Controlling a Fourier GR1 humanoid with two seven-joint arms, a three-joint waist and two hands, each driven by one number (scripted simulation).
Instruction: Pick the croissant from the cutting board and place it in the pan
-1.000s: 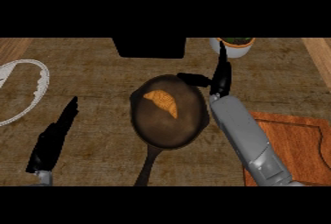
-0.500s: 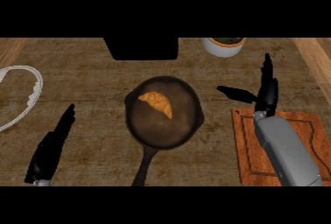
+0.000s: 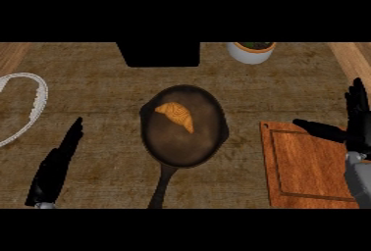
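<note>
Croissant (image 3: 178,115) lies in the pan (image 3: 182,147), upper left part of the pan's inside, centre of frame. Pan handle runs down to the lower edge. Right hand (image 3: 354,122) at the right edge of frame, fingers straight and pointing up, thumb stuck out left over the top right of the cutting board (image 3: 301,166), holding nothing. Croissant is well apart from that hand, off to its left with the pan rim and bare counter (image 3: 101,88) between. Left hand (image 3: 56,166) at lower left, fingers straight, flat and angled up-right, resting, nothing in it; croissant is up and right of it, apart. Cutting board bare at lower right. White plant pot at top right of centre, dark box (image 3: 159,53) at top centre, white plate rim (image 3: 29,105) at left edge
</note>
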